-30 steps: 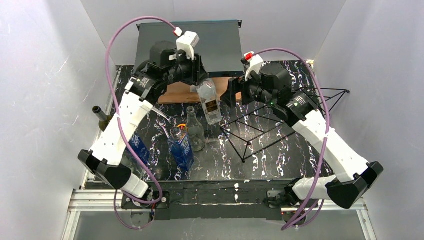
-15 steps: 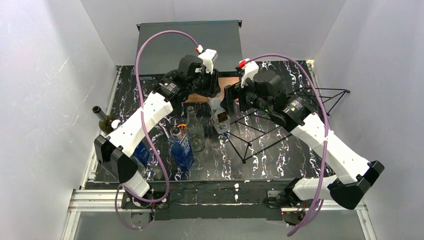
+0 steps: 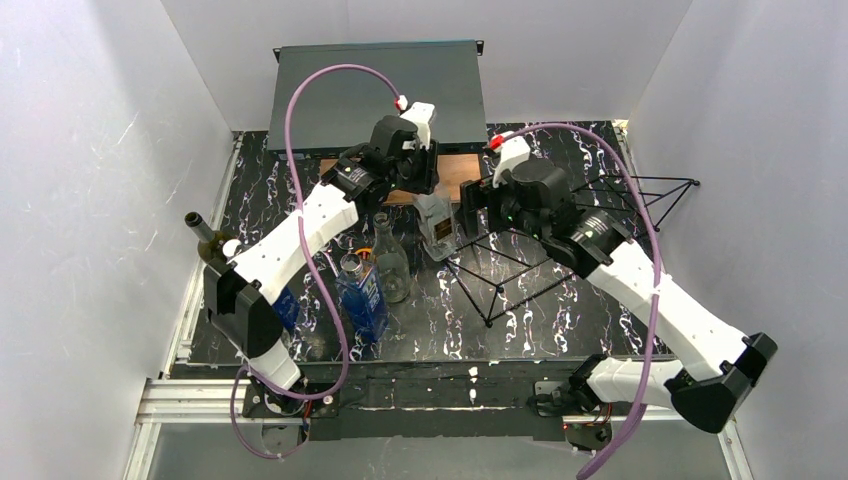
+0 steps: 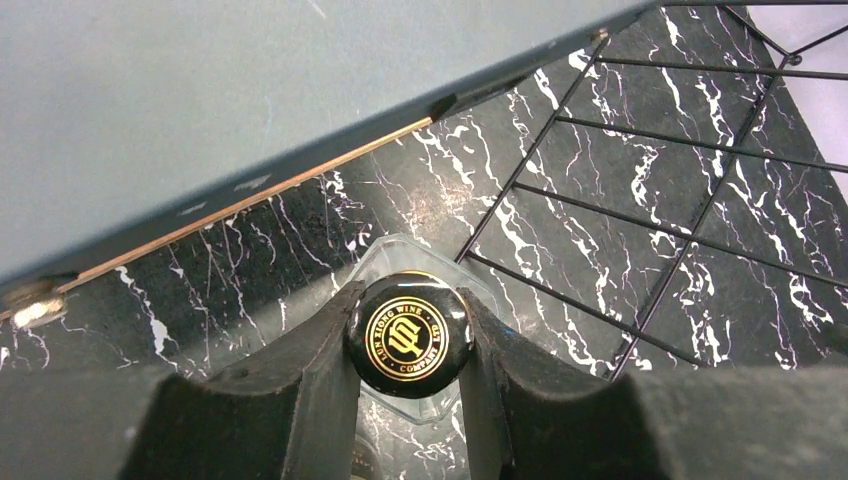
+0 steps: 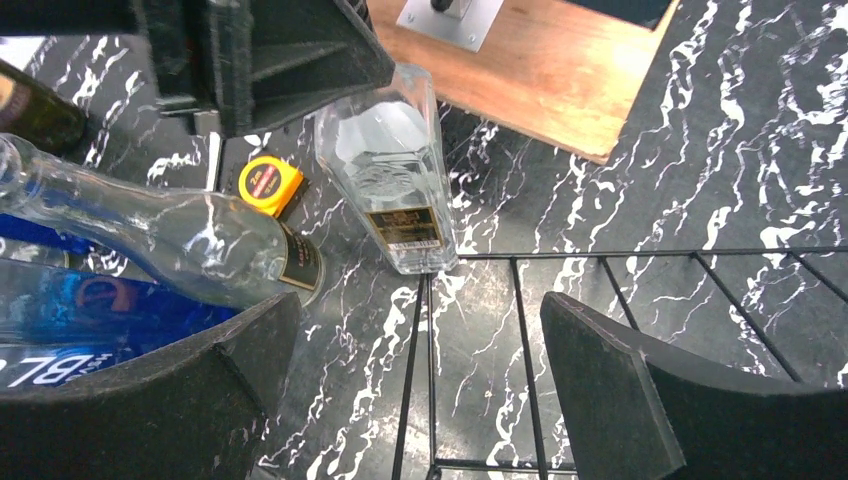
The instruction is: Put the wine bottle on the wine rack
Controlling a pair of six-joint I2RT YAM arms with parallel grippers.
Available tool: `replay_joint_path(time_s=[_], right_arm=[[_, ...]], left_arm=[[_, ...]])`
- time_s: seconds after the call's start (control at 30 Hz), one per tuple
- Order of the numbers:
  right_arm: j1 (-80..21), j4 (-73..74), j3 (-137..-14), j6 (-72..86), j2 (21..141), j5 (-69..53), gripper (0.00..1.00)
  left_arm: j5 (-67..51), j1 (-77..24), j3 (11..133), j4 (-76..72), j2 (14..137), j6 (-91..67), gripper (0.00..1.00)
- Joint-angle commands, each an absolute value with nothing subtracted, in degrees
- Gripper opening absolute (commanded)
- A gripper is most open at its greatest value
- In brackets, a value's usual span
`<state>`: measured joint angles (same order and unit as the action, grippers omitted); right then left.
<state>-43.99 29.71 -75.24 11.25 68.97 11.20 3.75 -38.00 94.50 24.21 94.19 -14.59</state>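
The wine bottle, a clear square-sided one, is not yet on the wine rack; it hangs or stands tilted at the rack's left end, its base just beside the corner wires, and whether it rests on the table I cannot tell. The left claw pinches it by the top, both fingers pressed against the black-and-gold cap. The right claw is spread wide and holds nothing, hovering near the bottle's lower body and over the rack's end. I'd judge the pick-up done and the carry far from done. What remains is standing the bottle on the table beside the rack, letting go, then gripping it with the free claw and laying it down across the wires. The other bottles stand apart on the left.
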Motion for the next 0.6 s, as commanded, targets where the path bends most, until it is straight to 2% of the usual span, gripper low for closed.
replay_joint_path(time_s=[0.0,0.33,0.57], right_arm=[[-44.12,25.08,-73.27,12.34,64.12,15.46,1.0],[-44.07,25.18,-70.3,12.39,60.94,16.83,1.0],[-44.07,24.23,-68.48,12.41,60.04,16.8,1.0]], left_arm=[[3.97,-38.64,100.23,17.54,94.0,-18.38,0.0],[9.63,-40.41,103.26,17.1,97.19,-15.14,0.0],[11.94,-41.68,98.49,10.72,96.13,-10.85,0.0]])
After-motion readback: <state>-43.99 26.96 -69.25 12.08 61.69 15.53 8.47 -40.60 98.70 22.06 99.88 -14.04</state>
